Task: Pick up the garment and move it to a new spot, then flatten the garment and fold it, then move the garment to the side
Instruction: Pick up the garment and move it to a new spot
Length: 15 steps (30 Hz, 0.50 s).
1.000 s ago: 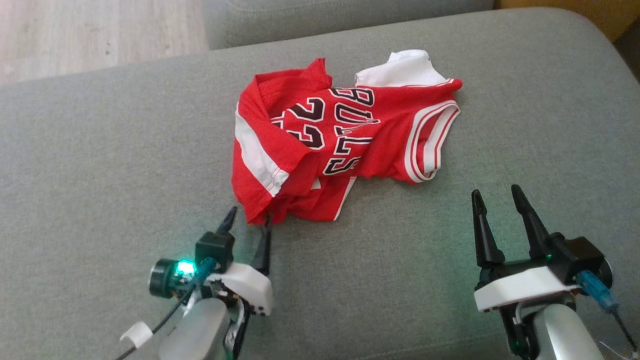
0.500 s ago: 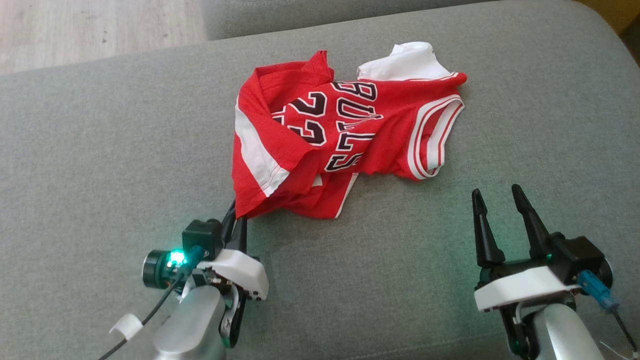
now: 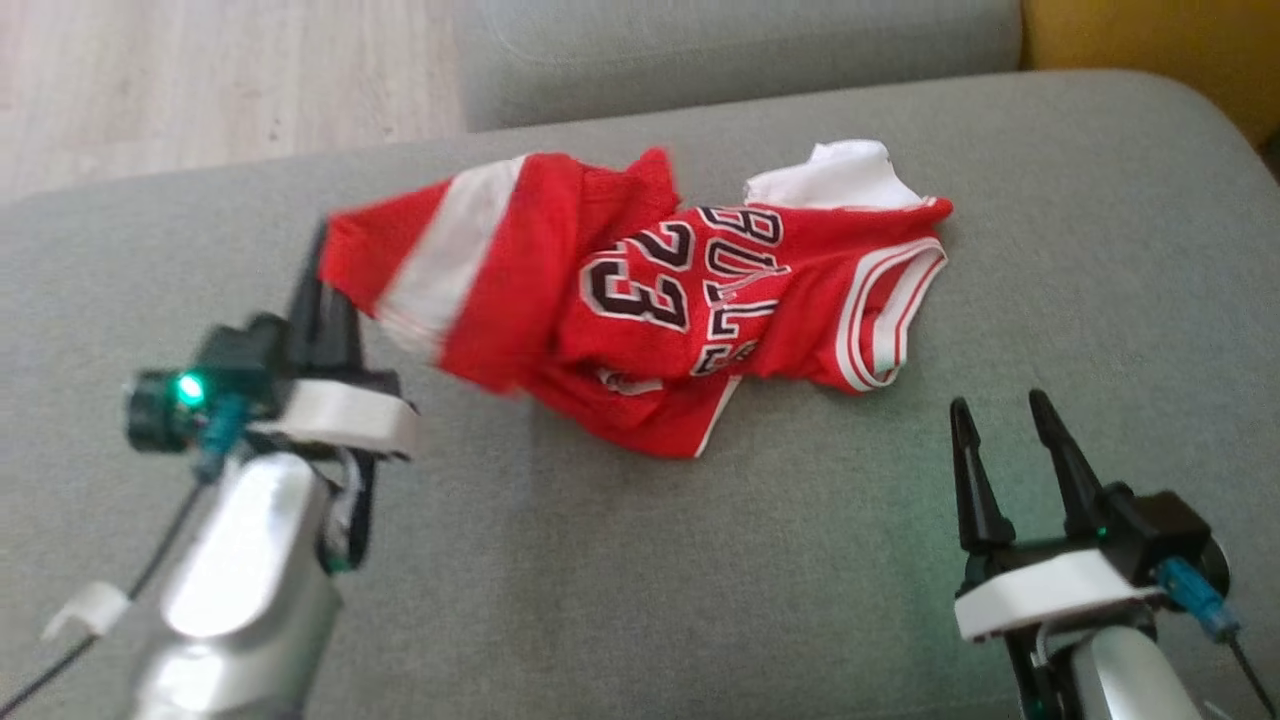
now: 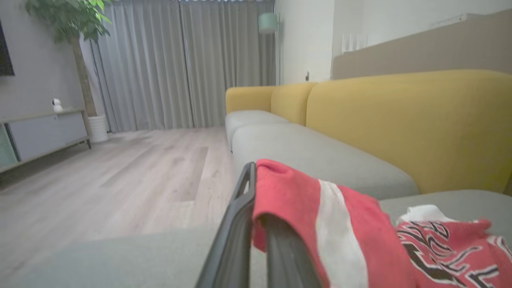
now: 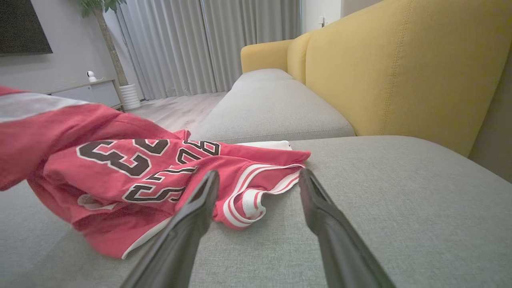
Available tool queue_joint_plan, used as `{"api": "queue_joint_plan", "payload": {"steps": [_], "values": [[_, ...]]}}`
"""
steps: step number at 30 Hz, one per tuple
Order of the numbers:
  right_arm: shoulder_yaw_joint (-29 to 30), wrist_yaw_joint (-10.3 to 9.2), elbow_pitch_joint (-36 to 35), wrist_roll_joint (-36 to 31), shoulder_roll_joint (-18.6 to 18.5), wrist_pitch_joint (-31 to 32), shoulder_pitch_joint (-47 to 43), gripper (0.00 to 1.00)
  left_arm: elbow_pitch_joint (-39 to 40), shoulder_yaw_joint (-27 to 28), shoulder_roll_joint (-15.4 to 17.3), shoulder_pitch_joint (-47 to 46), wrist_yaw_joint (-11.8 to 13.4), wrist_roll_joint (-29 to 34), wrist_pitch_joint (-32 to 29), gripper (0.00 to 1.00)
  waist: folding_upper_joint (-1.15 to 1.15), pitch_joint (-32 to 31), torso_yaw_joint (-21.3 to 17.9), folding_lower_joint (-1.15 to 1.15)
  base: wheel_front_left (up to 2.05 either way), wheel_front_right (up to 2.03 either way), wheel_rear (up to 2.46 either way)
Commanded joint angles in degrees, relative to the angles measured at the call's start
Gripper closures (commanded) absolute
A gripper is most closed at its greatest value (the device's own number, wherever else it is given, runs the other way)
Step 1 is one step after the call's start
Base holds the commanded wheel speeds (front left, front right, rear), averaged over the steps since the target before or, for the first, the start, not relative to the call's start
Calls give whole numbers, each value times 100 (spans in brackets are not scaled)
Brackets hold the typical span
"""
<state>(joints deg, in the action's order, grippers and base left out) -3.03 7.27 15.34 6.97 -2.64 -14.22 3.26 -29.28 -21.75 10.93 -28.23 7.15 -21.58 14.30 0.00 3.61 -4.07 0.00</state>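
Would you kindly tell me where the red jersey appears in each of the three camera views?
Head view: red jersey upper middle on the grey cushion, one corner pinched by the left gripper.
Left wrist view: red jersey lower right, hanging from the shut jaws.
Right wrist view: red jersey left and centre, beyond the open jaws.
Shared landmark: the yellow backrest.

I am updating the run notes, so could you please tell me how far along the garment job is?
Done: the left hand is shut on a corner of the red jersey. In hand: that corner is lifted off the grey sofa cushion, the rest lying crumpled on it. Left: moving, flattening, folding, setting aside; the right hand stands open, clear of the cloth.
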Motion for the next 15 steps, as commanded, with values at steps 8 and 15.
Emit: {"api": "queue_joint_plan", "payload": {"steps": [8, 15], "values": [[-19, 22, -197, -30, -23, -78, -159, 0, 1586, 533, 888, -23, 232, -6, -512, 100, 0, -399, 395, 0, 0, 0, 0], [70, 22, -225, -20, -23, -78, -267, 0, 2683, 675, 1270, 359, 459, 36, -959, 100, 0, -452, 825, 0, 0, 0, 0]]}}
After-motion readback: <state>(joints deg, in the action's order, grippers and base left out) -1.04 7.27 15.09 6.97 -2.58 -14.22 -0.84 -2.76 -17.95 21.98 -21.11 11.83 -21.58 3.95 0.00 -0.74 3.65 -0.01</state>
